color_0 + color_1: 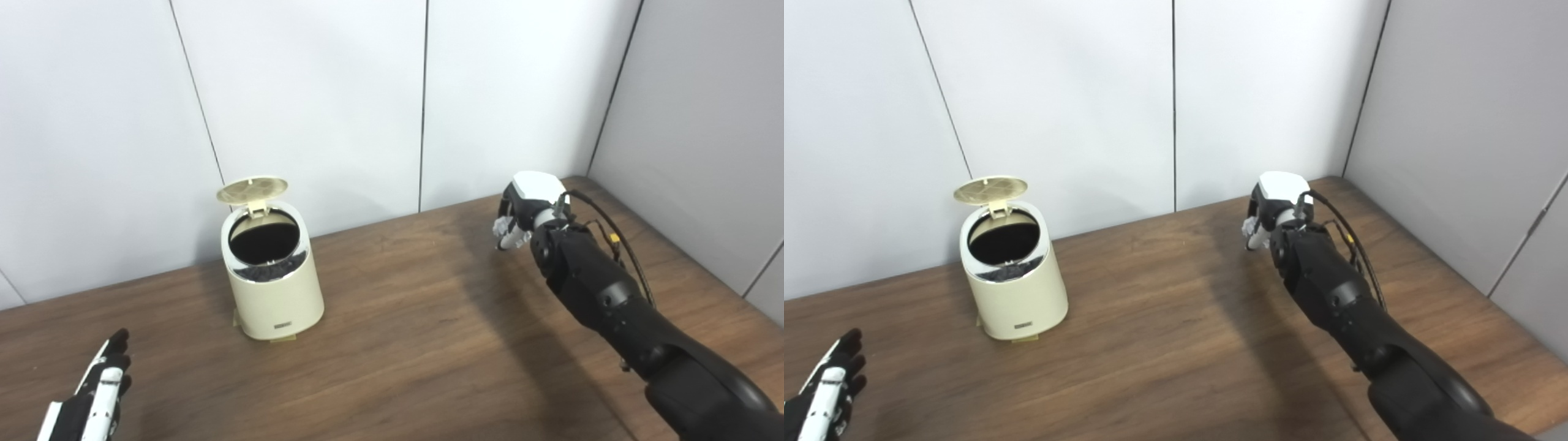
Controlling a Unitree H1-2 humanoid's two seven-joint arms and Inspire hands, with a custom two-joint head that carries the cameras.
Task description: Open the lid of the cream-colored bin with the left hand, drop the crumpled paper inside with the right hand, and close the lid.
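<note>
Fingers of the right hand look curled round something pale, probably the crumpled paper, though I can't tell for sure. Far to its left sits the bin, lid already up. Left hand lies loose, holding nothing, near that bin. Next move: carry the paper over the opening. Bin's small label is unreadable.

A dark wood-grain table is seen filling the lower scene, butted against pale wall panels at the back and right. One item is seen resting directly on it: a cream-colored bin, set upright, left of the table's middle and near the back edge. Its lid is tipped up behind the dark opening.
</note>
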